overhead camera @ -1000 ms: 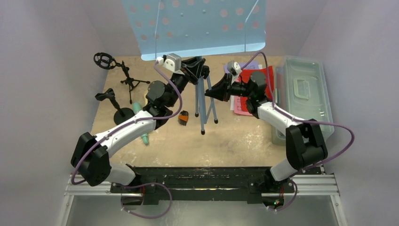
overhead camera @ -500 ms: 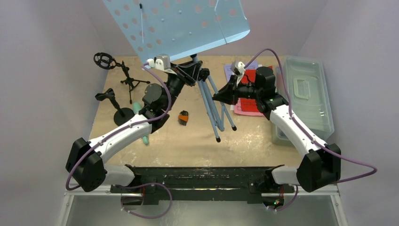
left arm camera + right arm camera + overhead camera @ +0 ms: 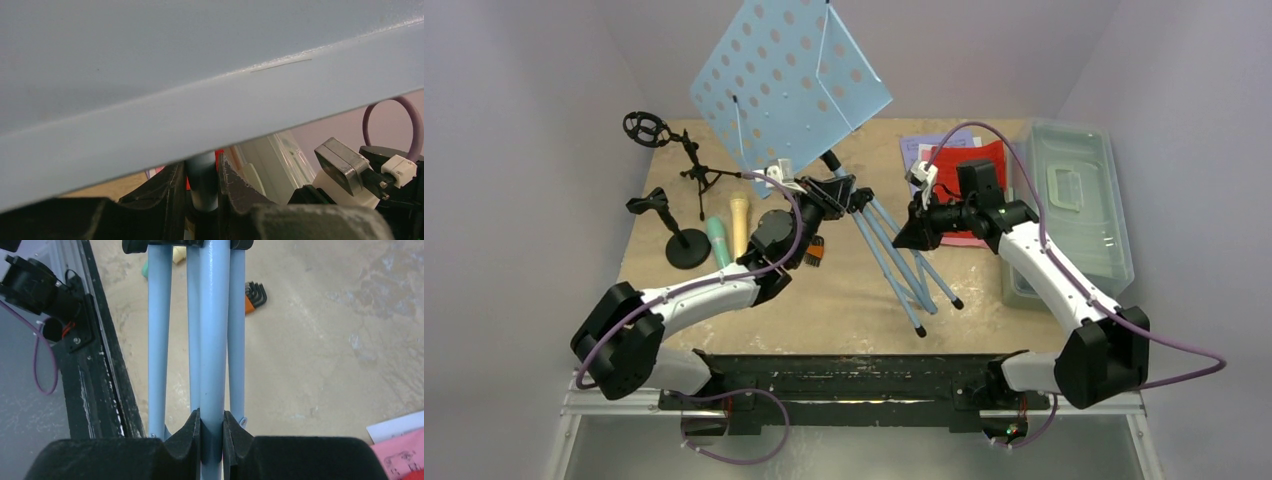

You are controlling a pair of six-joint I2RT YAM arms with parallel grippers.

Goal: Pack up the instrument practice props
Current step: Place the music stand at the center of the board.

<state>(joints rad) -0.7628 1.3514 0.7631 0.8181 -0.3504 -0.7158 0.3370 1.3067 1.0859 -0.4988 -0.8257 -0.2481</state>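
Stand: the light-blue tripod hangs tilted over the middle of the worktop. The perforated tray is high at the back-left and the gathered legs slant toward the front-right. I can't tell whether the feet touch.
Left gripper: pinched narrow on the post just under the tray, I'd judge to carry the top-heavy end.
Right gripper: closed narrow round 1 blue tube among the legs (steadying the swing, I'd say).
Why 2 holds: a long prop, likely being laid over to suit the tub on the right.
Waiting: mint-green microphone, yellow microphone and black microphone tripods lie left. The sheet-music pages lie beside the tub.
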